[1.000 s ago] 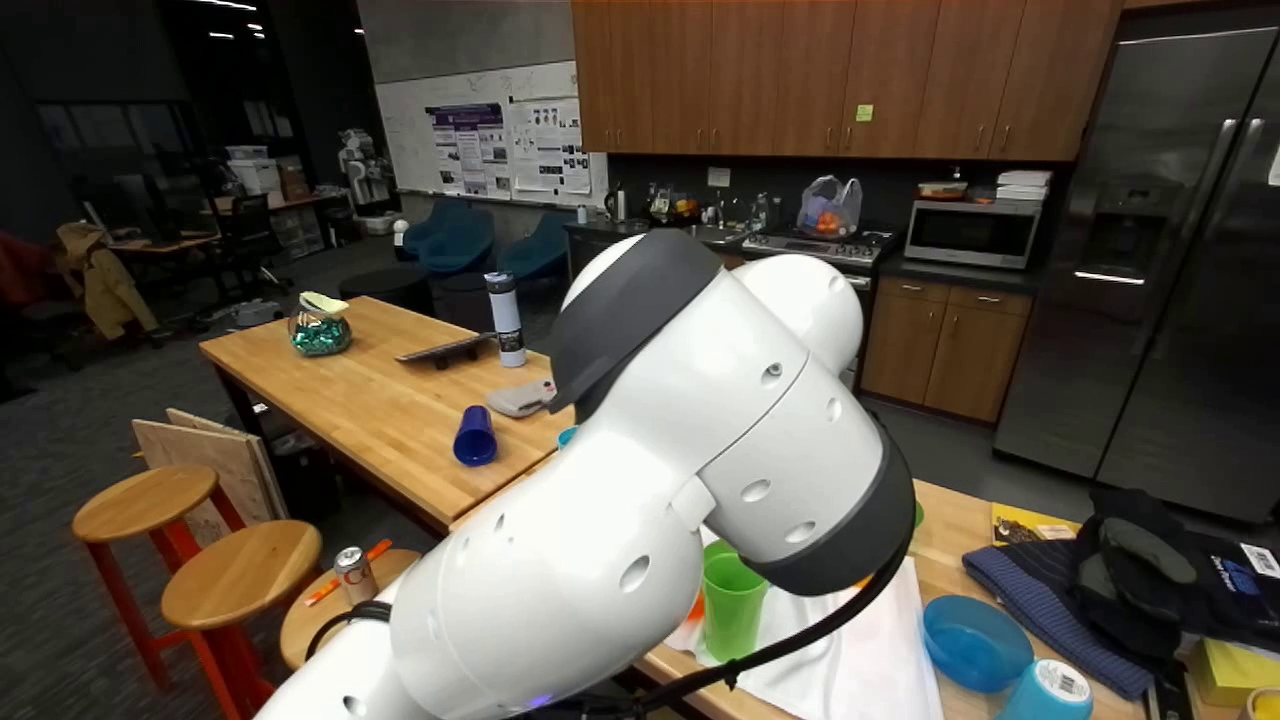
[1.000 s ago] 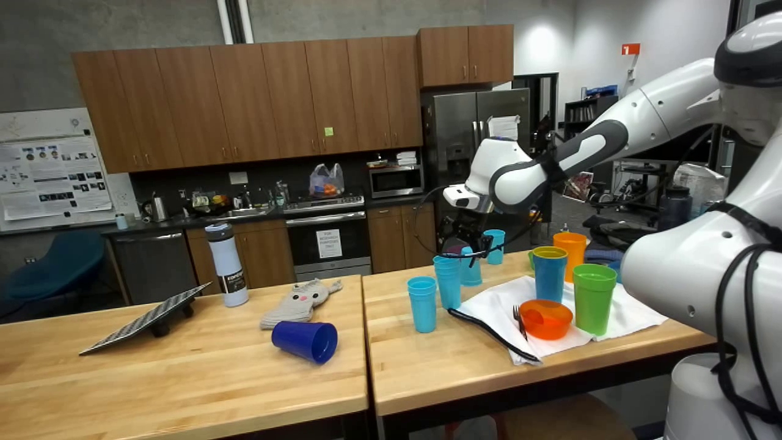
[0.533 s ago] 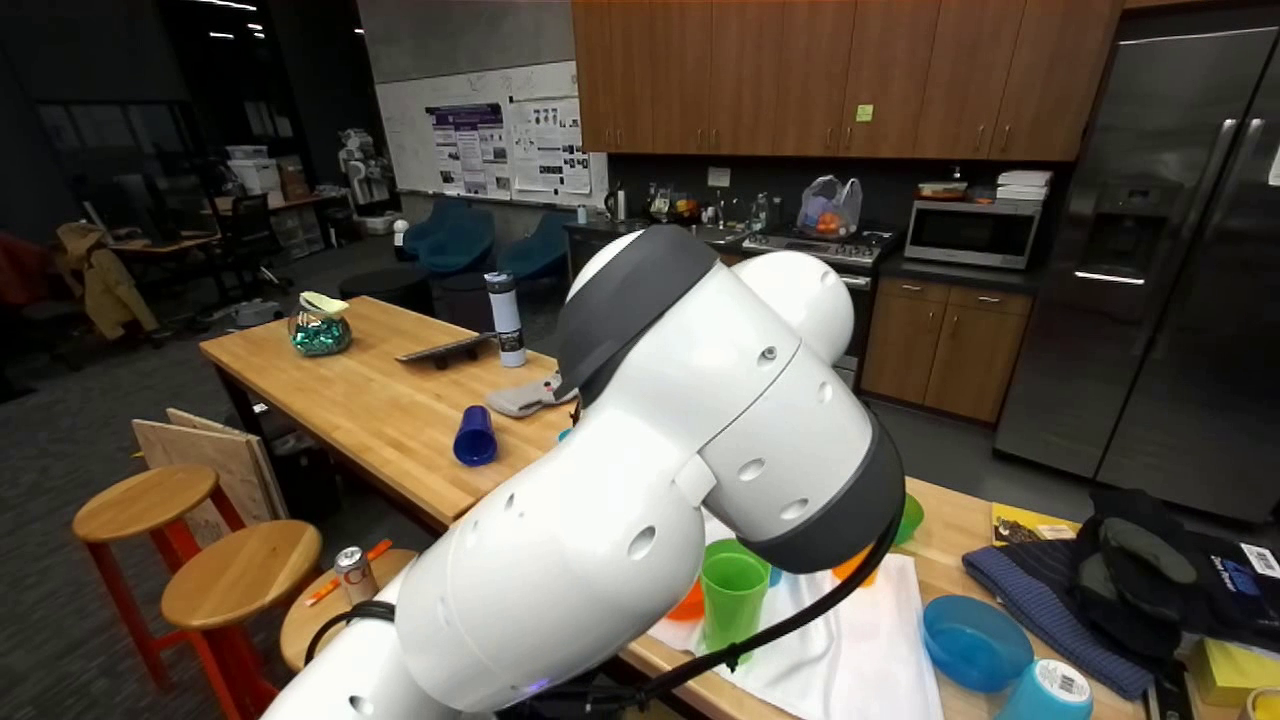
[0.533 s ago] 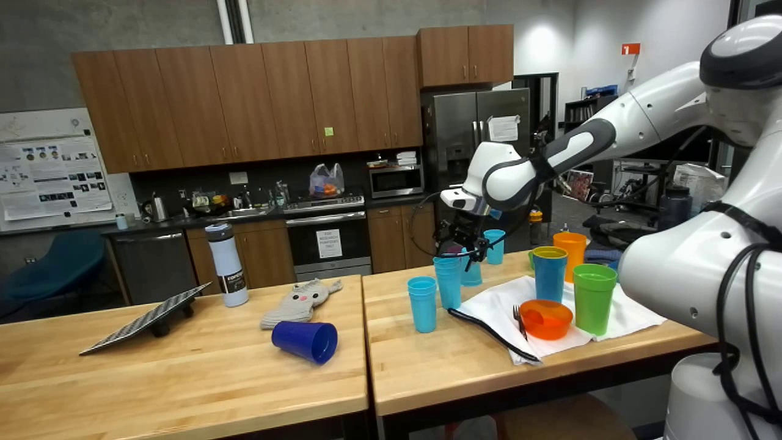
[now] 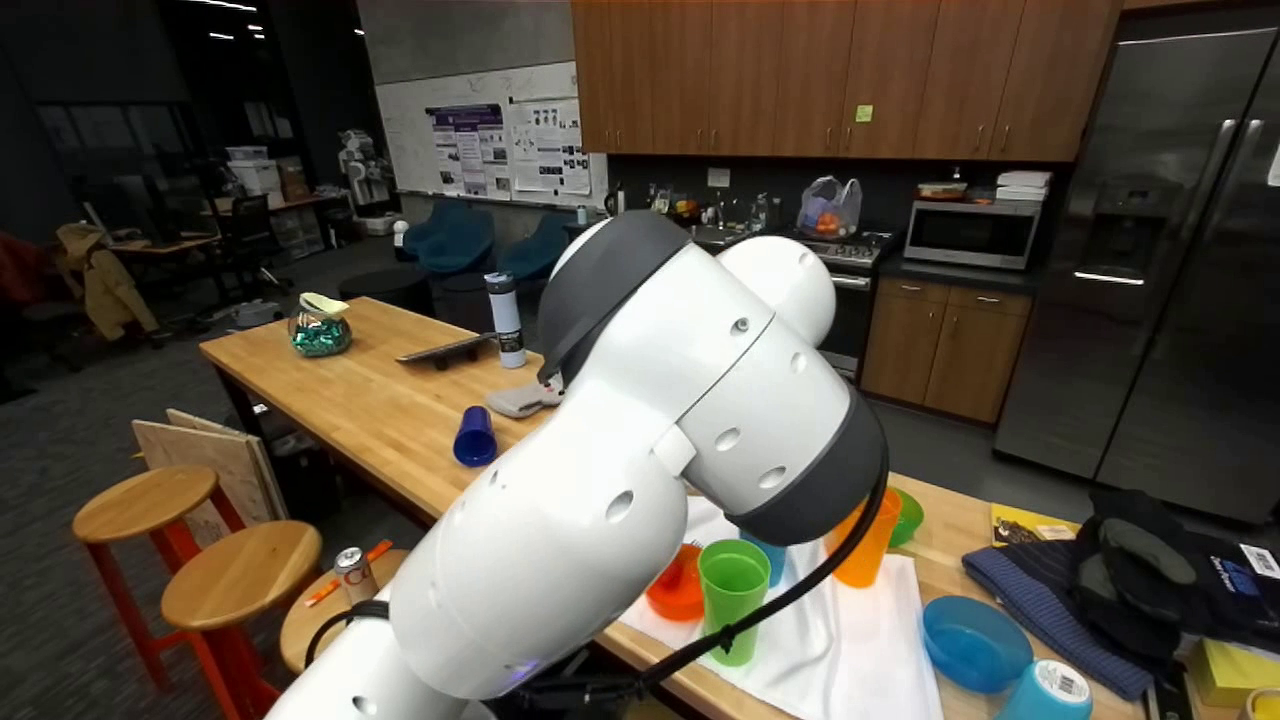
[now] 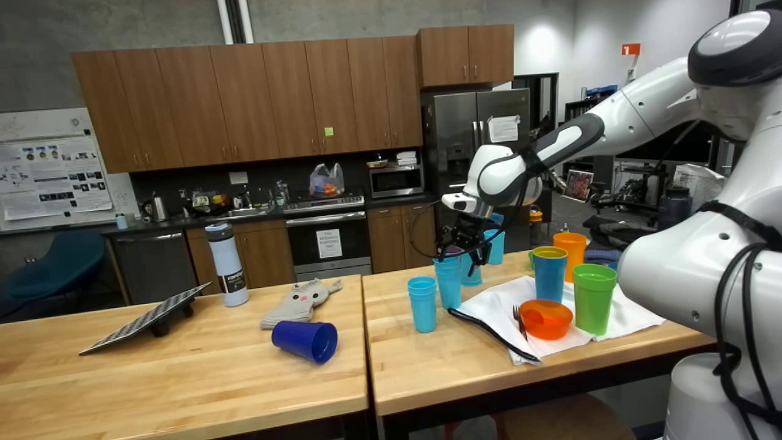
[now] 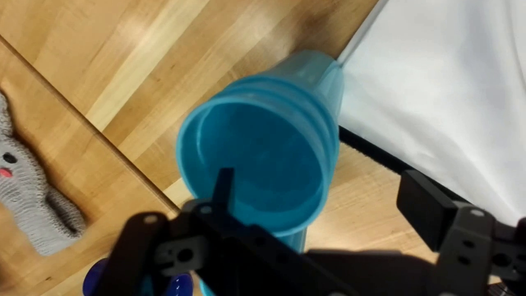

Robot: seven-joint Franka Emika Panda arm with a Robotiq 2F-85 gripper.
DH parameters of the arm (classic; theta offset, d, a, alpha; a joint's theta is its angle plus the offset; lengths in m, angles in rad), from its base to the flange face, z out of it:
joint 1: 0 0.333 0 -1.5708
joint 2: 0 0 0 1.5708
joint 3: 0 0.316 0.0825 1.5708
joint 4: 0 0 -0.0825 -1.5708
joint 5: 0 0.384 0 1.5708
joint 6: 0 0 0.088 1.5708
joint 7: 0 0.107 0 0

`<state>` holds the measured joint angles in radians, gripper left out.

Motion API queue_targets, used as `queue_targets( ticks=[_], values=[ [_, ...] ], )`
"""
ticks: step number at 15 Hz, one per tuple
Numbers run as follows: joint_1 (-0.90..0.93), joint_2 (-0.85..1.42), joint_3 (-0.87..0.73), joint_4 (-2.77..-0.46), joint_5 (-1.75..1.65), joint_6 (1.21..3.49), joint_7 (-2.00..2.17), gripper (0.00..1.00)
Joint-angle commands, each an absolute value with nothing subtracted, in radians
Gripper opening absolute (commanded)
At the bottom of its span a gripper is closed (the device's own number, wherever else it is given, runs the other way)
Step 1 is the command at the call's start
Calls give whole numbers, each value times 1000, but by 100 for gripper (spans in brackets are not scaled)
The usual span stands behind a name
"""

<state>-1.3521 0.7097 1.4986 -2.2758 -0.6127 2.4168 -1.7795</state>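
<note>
In the wrist view, my gripper (image 7: 318,181) stands open with nothing held between its fingers. Below it is a stack of light blue cups (image 7: 263,139), mouth toward the camera; one dark finger (image 7: 224,185) overlaps its opening, and whether it touches is unclear. The other finger (image 7: 425,207) hangs over wood beside a black-edged white cloth. In an exterior view the gripper (image 6: 462,255) is just above and behind the light blue cup stack (image 6: 448,284). More light blue cups stand nearby: a front stack (image 6: 422,305), one partly hidden (image 6: 471,272) and one farther back (image 6: 496,247). The arm hides the gripper in an exterior view.
On the white cloth (image 6: 489,305) are an orange bowl (image 6: 545,320), a fork (image 6: 520,321), a blue cup (image 6: 549,278) and a green cup (image 6: 594,299). A dark blue cup (image 6: 305,341) lies beside a grey knitted animal (image 6: 300,300) and a bottle (image 6: 226,266).
The arm has shifted left in both exterior views, and the gripper has settled slightly lower near the light blue cups. Cups and cloth have stayed put; the jaws remain apart.
</note>
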Motion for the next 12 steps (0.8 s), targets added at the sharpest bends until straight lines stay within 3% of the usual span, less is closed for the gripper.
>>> queue_targets(
  ticks=[1,12],
  values=[
    [-1325,617,1476,-2256,-503,2387,-1827,100],
    [-1271,421,1384,-2210,-309,2275,-1970,100]
  ],
)
